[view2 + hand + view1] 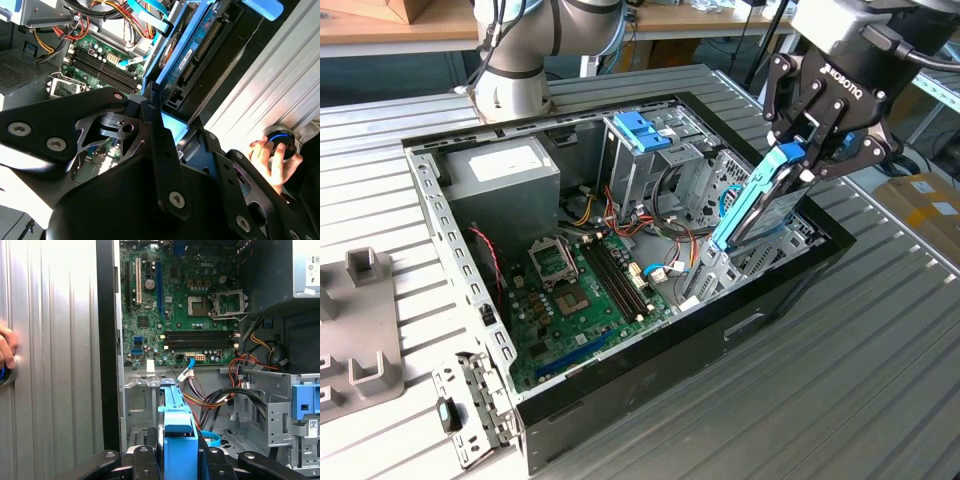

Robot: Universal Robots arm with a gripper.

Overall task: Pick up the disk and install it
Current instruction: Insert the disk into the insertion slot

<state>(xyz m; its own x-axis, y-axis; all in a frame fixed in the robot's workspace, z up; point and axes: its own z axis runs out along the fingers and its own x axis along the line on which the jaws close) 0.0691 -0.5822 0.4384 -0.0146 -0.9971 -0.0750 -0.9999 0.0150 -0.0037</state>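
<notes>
My gripper [803, 152] is shut on the disk [760, 205], pinching its top edge by the blue plastic frame. The disk hangs tilted on edge, with its lower end down in the metal drive bay [740, 255] at the exterior view's right side of the open computer case [670, 350]. In the first wrist view the disk's blue frame [177, 432] stands between the black fingers [142, 460] above the bay. In the second wrist view the disk [192, 57] runs away from the gripper [175, 125], its side and connector edge showing.
Inside the case are a green motherboard [585, 290], a grey power supply box [500, 170], coloured cables [660, 235] and a blue latch on a metal cage [640, 130]. A person's hand rests on a round knob [277, 147]. Grey fixtures [360, 320] lie on the slatted table.
</notes>
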